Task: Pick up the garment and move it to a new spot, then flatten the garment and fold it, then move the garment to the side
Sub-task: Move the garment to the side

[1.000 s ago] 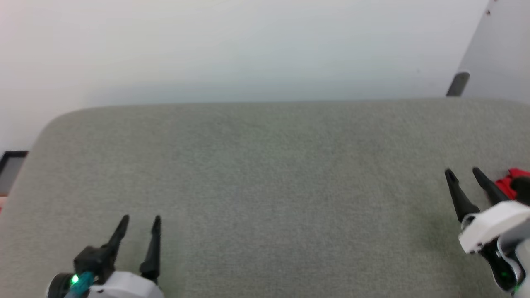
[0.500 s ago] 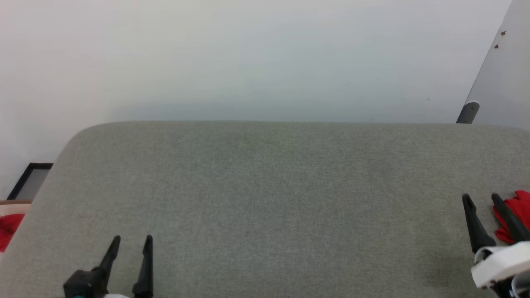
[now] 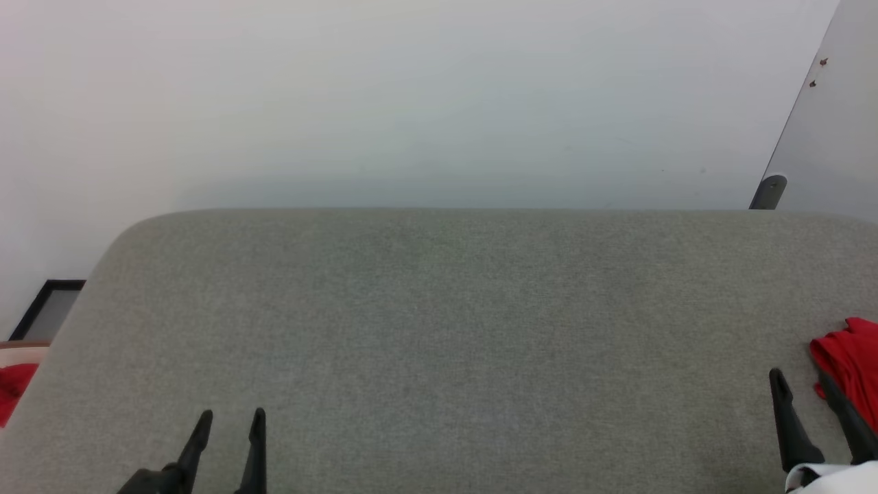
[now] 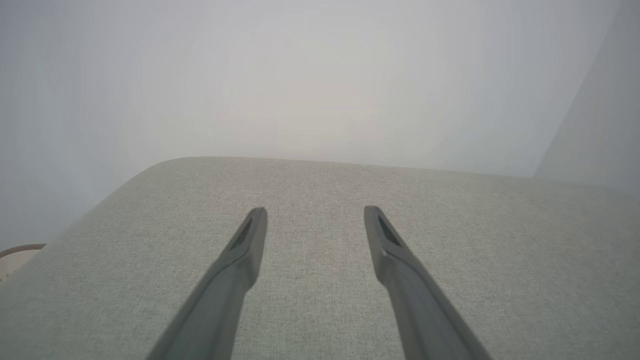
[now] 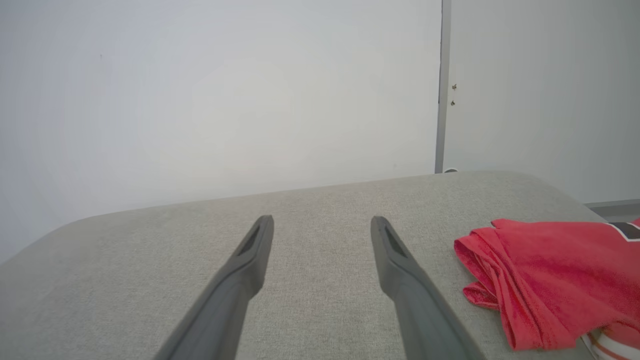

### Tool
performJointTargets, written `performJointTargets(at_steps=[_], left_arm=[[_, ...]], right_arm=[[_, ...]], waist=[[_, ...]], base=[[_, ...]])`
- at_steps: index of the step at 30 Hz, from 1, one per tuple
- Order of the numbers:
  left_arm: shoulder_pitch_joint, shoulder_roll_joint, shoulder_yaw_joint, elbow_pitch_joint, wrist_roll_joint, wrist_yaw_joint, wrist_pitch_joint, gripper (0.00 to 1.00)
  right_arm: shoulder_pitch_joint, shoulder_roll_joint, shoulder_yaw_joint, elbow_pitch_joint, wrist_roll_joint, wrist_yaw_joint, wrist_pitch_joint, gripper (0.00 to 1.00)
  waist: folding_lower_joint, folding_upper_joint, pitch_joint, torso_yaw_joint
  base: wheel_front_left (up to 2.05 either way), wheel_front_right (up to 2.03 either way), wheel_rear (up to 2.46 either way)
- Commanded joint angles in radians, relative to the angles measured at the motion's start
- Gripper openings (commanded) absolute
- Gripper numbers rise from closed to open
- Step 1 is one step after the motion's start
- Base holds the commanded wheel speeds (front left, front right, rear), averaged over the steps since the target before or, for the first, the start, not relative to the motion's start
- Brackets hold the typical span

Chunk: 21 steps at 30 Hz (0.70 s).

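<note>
Head view: at the lower left, the left gripper (image 3: 232,415), with its two long dark fingers, is held open over the grey, round-cornered, fabric-covered surface (image 3: 439,309), and nothing is gripped. At the lower right, the right gripper (image 3: 798,376) is likewise spread wide and empty. Just beside its outer finger, the red jersey garment (image 3: 847,357) is found bunched in folds on the surface near its right edge.

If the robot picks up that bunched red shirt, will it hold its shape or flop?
Probably flop: the red jersey lies in bunched folds. Likely light, since the cloth looks thin. Pushed, it would probably bunch rather than slide on the textured grey surface.
</note>
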State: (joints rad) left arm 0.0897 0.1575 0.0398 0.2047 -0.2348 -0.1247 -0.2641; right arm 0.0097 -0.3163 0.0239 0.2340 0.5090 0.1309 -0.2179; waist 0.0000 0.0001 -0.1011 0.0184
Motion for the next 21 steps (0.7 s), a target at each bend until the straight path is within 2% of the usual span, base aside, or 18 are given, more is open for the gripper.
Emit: performJointTargets(at_steps=[1, 12, 21], left_arm=[[0.011, -0.002, 0.0, -0.006, 0.001, -0.005, 0.001, 1.0], [0.027, -0.012, 0.0, -0.024, 0.0, -0.004, 0.001, 1.0], [0.01, -0.015, -0.001, -0.021, -0.004, -0.005, 0.001, 1.0]], right_arm=[[0.014, 0.007, -0.008, -0.011, -0.014, 0.0, 0.005, 1.0], [0.101, 0.07, -0.079, -0.128, -0.055, 0.0, 0.051, 1.0], [0.133, 0.108, -0.086, -0.175, -0.09, 0.0, 0.062, 1.0]], waist=[[0.0, -0.0001, 0.0, 0.001], [0.0, -0.0001, 0.004, 0.01], [0.0, -0.0001, 0.006, 0.01]], base=[[0.0, 0.0, 0.0], [0.0, 0.0, 0.0], [0.0, 0.0, 0.0]])
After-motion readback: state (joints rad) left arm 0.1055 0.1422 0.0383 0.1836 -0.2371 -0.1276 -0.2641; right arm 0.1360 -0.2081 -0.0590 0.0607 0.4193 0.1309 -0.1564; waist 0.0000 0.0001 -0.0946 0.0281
